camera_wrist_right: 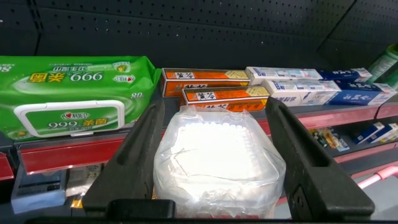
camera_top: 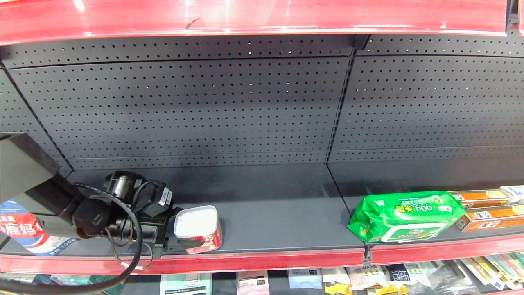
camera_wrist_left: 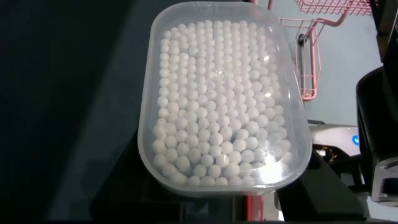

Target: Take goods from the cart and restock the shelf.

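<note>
Dark shelf (camera_top: 266,221), red-edged: lower left, left gripper (camera_top: 184,241) clamps a red-labelled bead tub (camera_top: 195,221); right gripper (camera_wrist_right: 214,112) grips a clear pack (camera_wrist_right: 214,162); green wipes (camera_top: 405,215) lower right.

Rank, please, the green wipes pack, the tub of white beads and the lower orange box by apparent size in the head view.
1. green wipes pack: clearly largest.
2. tub of white beads.
3. lower orange box: the picture's edge cuts it off, so this place is unsure.
</note>
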